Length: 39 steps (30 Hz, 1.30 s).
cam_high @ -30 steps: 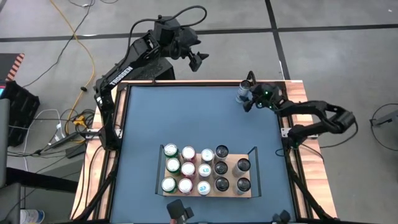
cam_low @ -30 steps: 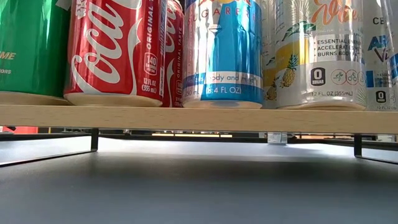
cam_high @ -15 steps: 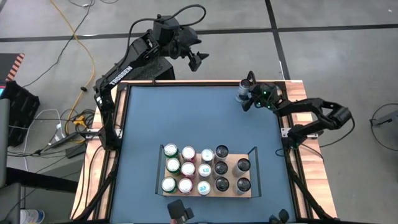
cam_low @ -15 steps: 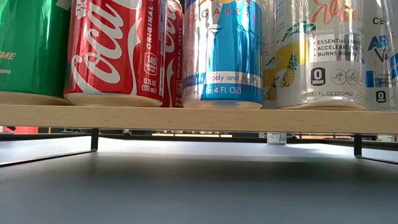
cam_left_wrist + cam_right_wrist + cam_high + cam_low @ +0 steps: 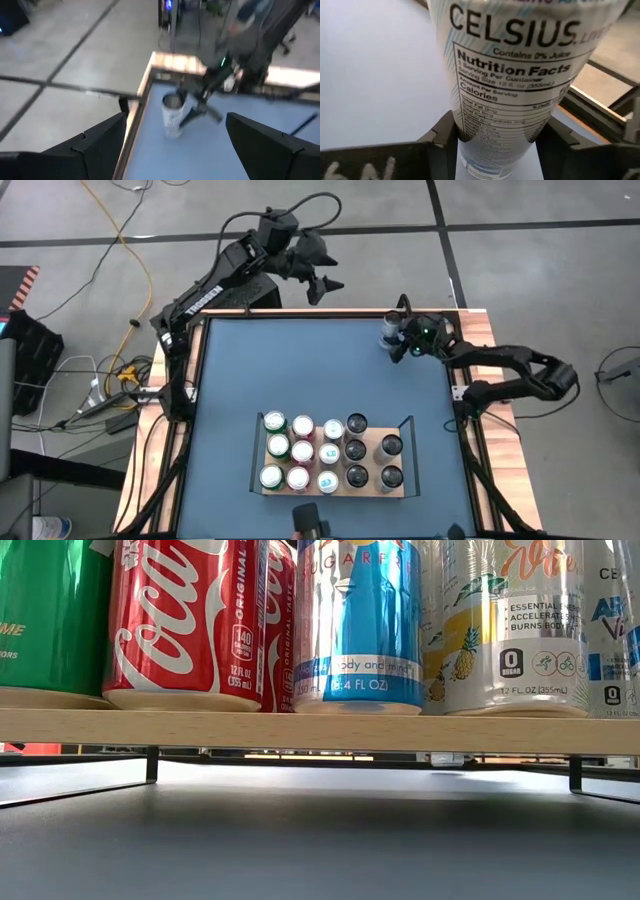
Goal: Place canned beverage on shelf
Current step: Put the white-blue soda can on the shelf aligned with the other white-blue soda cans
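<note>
A white Celsius can (image 5: 390,330) stands upright near the table's far right corner and also shows in the left wrist view (image 5: 172,115). My right gripper (image 5: 398,338) is shut on it. The shelf (image 5: 405,448), a light-wood board with black end rails, stands near the table's near edge on thin black legs. It carries several cans (image 5: 302,452); its front edge fills the low view (image 5: 320,730). My left gripper (image 5: 330,272) is open and empty, in the air beyond the table's far edge. My right gripper pinches the can's side wall (image 5: 470,125) between its two fingers (image 5: 442,137). The fingers come level from the table's right side. The can is upright, and in the left wrist view its base (image 5: 172,133) seems to rest on the blue tabletop.
Bare blue tabletop (image 5: 300,370) lies between the can and the shelf. The shelf's right part has a free spot (image 5: 398,428) beside dark-topped cans (image 5: 372,460). Light-wood strips (image 5: 480,330) run along the table's sides.
My left arm has swung a little toward the table's right beyond the far edge, and its gripper has turned; it stays open. My right gripper stays at the can, which has kept its place.
</note>
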### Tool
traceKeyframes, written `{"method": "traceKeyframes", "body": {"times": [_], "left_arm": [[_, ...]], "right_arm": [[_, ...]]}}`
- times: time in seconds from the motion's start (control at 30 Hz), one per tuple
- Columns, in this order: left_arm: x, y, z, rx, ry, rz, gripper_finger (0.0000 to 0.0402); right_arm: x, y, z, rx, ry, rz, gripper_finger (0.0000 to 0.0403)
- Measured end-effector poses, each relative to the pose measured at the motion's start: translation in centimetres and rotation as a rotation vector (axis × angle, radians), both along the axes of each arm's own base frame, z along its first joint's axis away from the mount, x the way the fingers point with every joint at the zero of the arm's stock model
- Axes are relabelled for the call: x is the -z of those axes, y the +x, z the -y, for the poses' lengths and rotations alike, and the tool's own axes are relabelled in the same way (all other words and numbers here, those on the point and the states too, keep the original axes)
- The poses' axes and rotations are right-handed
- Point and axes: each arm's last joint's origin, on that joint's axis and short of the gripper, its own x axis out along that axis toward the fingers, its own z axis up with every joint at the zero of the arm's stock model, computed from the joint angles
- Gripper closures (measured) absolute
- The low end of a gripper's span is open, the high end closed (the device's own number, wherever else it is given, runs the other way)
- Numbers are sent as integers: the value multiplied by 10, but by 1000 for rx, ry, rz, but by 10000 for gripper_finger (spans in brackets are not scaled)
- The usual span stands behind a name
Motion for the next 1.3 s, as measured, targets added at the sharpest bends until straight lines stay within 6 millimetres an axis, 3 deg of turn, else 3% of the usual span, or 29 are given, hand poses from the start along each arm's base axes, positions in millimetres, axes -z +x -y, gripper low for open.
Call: {"method": "traceKeyframes", "body": {"times": [0.27,0.5,0.93,1.3], "left_arm": [[15,15,9,197,109,-70,72],[18,26,27,226,202,-113,72],[32,55,65,305,263,-166,72],[53,83,96,281,326,-248,72]], "right_arm": [[-55,8,-17,-69,-63,-68,220],[-100,17,-34,-65,-99,-142,217],[-126,42,-78,-152,-148,-238,211],[-124,63,-96,-251,-144,-281,210]]}}
